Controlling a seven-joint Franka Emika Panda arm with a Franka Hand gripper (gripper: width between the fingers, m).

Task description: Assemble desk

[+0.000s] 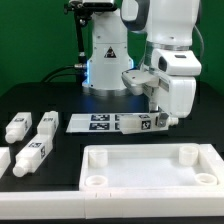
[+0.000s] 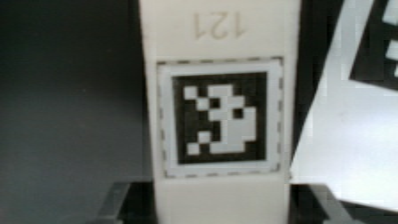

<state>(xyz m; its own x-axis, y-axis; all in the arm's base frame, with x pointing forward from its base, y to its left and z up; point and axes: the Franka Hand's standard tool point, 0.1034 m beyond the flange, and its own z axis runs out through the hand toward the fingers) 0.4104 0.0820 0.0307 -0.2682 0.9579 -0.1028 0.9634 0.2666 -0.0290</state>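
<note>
In the wrist view a white block leg point(image 2: 214, 60) with a black-and-white tag runs straight out from between my dark fingers point(image 2: 130, 203). My gripper point(image 2: 214, 208) is shut on its near end. In the exterior view the gripper point(image 1: 160, 118) hangs low over the table at the exterior view's right, with the leg point(image 1: 163, 122) in it, just behind the desk top. The desk top point(image 1: 150, 165), a white tray with a raised rim and round corner sockets, lies in front.
Loose legs point(image 1: 17, 127) point(image 1: 46, 123) point(image 1: 35, 153) lie on the black table at the exterior view's left. The marker board point(image 1: 100, 122) lies flat between them and the gripper; its edge point(image 2: 347, 120) shows beside the held leg. The arm's base point(image 1: 105, 55) stands behind.
</note>
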